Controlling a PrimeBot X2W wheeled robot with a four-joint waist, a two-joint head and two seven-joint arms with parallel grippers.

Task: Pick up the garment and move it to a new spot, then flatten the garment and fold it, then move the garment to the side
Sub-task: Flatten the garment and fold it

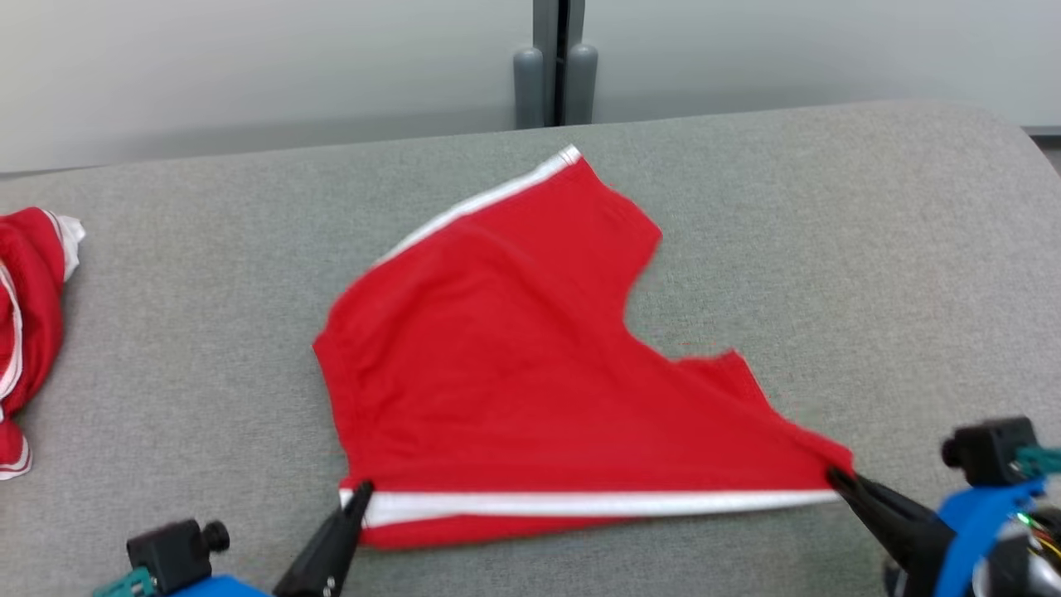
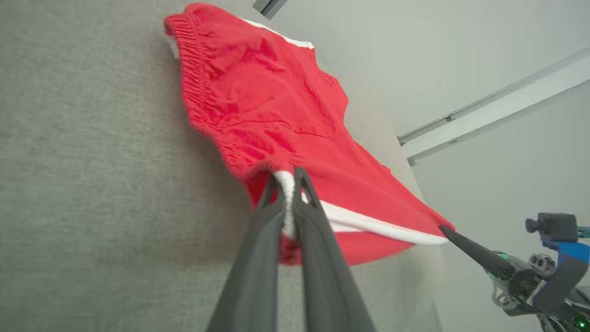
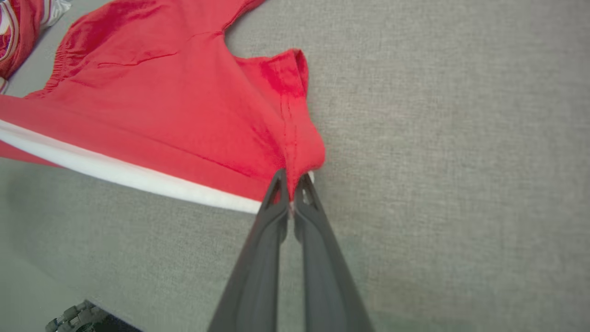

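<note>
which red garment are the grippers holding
The red shorts spread out in the middle: the left gripper and right gripper each pinch a corner of their white-striped near edge. The other red garment lies crumpled at the far left, untouched.

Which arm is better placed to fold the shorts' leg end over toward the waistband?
Right, likely: the right tool grips the red shorts at the leg-hem corner; the left tool pinches the waistband end.
</note>
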